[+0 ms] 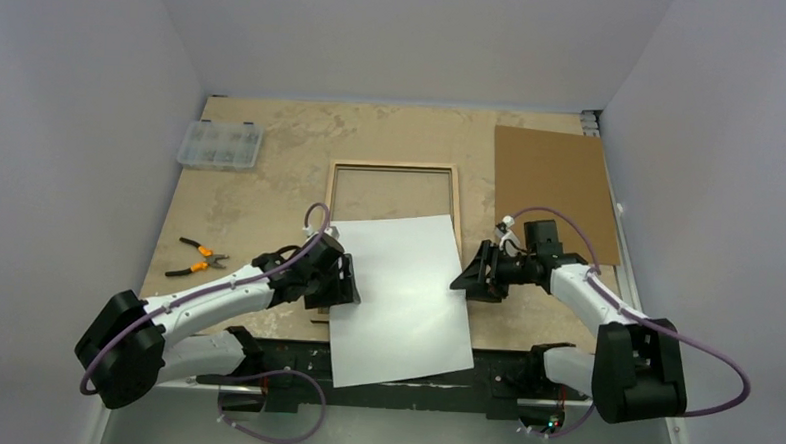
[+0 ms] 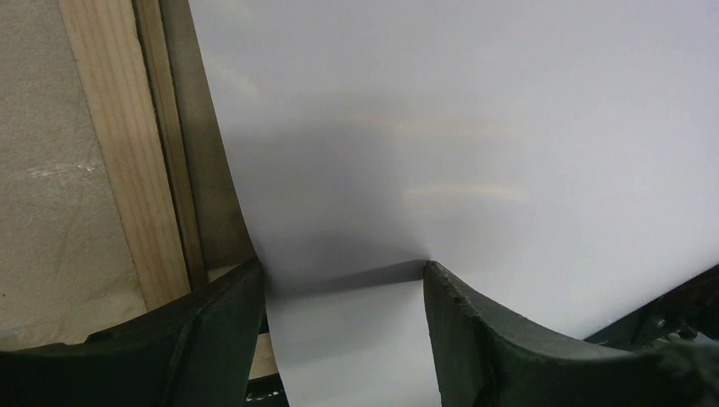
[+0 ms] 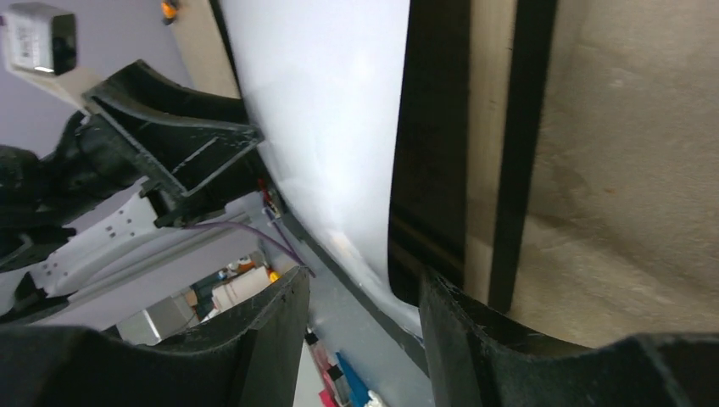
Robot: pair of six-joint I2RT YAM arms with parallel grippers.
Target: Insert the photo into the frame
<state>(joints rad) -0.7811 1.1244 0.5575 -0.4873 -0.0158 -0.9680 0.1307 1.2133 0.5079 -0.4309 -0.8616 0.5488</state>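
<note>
The photo (image 1: pixel 406 298) lies white back side up, tilted, its far edge over the frame's opening and its near edge past the table's front. The frame lies tan wood side up at mid table. My left gripper (image 1: pixel 349 280) is open at the photo's left edge. In the left wrist view (image 2: pixel 343 271) the curled white sheet (image 2: pixel 466 127) lies between the spread fingers, beside the frame's wood rail (image 2: pixel 119 153). My right gripper (image 1: pixel 463 282) is open at the photo's right edge, and the right wrist view (image 3: pixel 365 284) shows the sheet (image 3: pixel 322 102) and frame rail (image 3: pixel 490 127) ahead.
A brown backing board (image 1: pixel 551 189) lies at the back right. A clear parts box (image 1: pixel 219 143) sits at the back left. Orange-handled pliers (image 1: pixel 195 256) lie behind the left arm. Grey walls close in both sides.
</note>
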